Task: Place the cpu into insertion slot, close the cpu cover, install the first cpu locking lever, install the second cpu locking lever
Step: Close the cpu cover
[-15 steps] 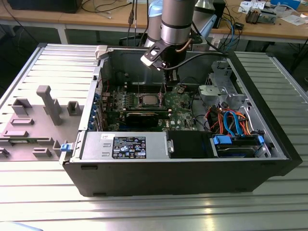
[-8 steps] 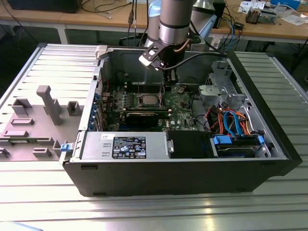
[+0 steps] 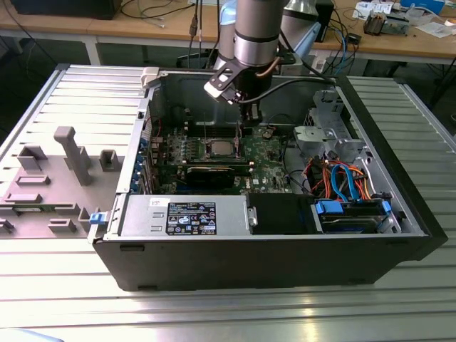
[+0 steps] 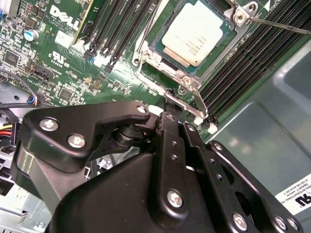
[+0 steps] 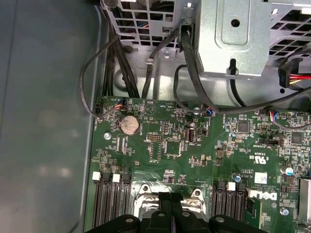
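My tool point(image 4: 176, 120) has its fingers drawn together, nothing visible between them, tips just above the board at one edge of the insertion slot point(image 4: 146, 60). There the cpu point(image 4: 197, 36) lies flat with the cpu cover point(image 4: 218, 56) still open at one side. Black memory slots point(image 4: 265, 53) hem the socket on two sides, a thin lever point(image 4: 279, 24) crosses one bank, and the grey case wall point(image 4: 277, 107) lies just beyond, leaving me only a narrow lane.
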